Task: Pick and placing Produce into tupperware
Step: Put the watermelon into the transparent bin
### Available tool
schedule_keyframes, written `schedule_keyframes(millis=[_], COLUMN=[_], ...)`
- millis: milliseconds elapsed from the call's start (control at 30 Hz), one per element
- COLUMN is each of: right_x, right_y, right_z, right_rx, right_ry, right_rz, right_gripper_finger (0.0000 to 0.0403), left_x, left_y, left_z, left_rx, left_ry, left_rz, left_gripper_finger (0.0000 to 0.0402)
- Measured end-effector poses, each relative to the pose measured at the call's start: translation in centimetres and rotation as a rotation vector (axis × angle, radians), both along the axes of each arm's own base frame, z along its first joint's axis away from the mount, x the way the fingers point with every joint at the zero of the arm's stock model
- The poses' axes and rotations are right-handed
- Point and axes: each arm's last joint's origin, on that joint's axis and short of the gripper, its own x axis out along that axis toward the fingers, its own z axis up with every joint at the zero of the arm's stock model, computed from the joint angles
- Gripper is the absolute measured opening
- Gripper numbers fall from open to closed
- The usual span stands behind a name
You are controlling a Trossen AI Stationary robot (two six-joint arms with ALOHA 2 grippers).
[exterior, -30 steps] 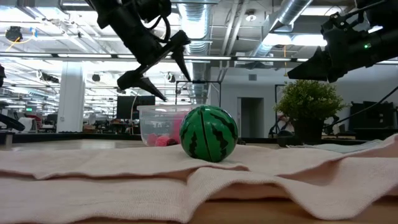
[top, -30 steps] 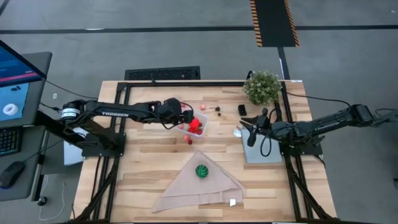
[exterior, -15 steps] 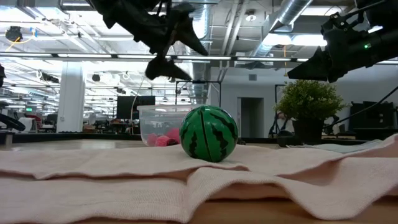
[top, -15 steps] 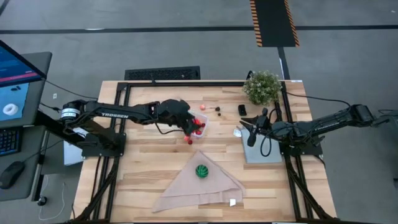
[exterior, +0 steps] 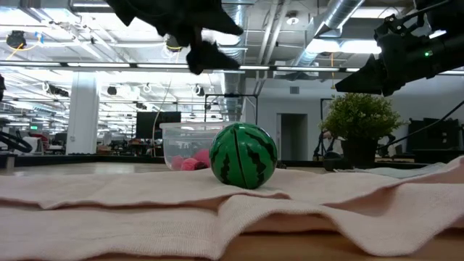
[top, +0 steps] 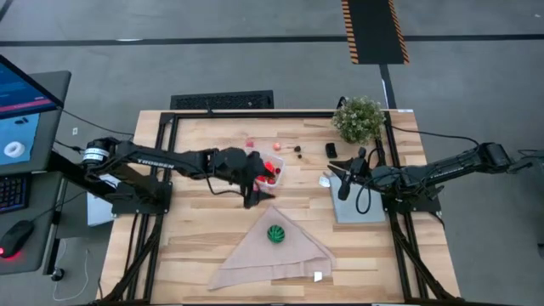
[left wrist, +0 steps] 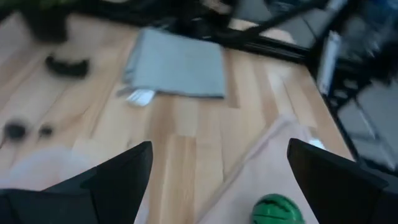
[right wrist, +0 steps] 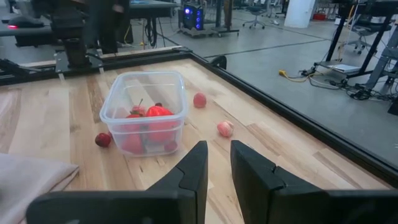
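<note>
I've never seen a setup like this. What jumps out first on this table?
Probably the green striped ball, sitting alone on the beige cloth at the table's near side. Behind it, mid-table, a clear tub holds red produce, with a few small red pieces loose on the wood beside it. The left claw hangs open between the tub and the cloth, while the right claw waits over a grey panel on the right.

A green striped ball (exterior: 243,156) sat on beige cloth (exterior: 217,210), a clear tupperware (exterior: 190,145) with pink pieces behind it, a dark hand (exterior: 199,32) above, a potted plant (exterior: 360,127) rightward.
</note>
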Motion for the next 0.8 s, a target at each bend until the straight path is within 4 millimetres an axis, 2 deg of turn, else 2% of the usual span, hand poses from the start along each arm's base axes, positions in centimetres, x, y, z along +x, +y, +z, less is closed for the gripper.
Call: schedule_keyframes(millis=[100, 200, 333, 467, 567, 800], right_x=[0.0, 0.0, 0.0, 0.0, 0.0, 0.0], right_y=[0.0, 0.0, 0.0, 0.0, 0.0, 0.0], right_z=[0.0, 0.0, 0.0, 0.0, 0.0, 0.0], right_rx=[0.0, 0.0, 0.0, 0.0, 0.0, 0.0], right_ry=[0.0, 0.0, 0.0, 0.0, 0.0, 0.0], right_rz=[0.0, -0.001, -0.001, 0.0, -0.001, -0.001], right_gripper_finger=[0.0092, 0.0092, 0.0092, 0.0092, 0.0092, 0.0092], left_x=[-0.1, 0.1, 0.1, 0.2, -0.6, -3.4], left_y=[-0.7, -0.6, -0.1, -0.6, -0.5, -0.9], left_z=[-0.3, 0.1, 0.3, 0.6, -0.3, -1.5], left_rx=[0.093, 0.133, 0.122, 0.067, 0.04, 0.083], left_ry=[0.016, -0.036, -0.055, -0.178, -0.192, -0.21], left_rz=[-0.069, -0.081, -0.117, -0.22, -0.259, -0.192], left_gripper_finger=[0.0362, 0.0362, 0.0362, 0.0362, 0.0362, 0.0362])
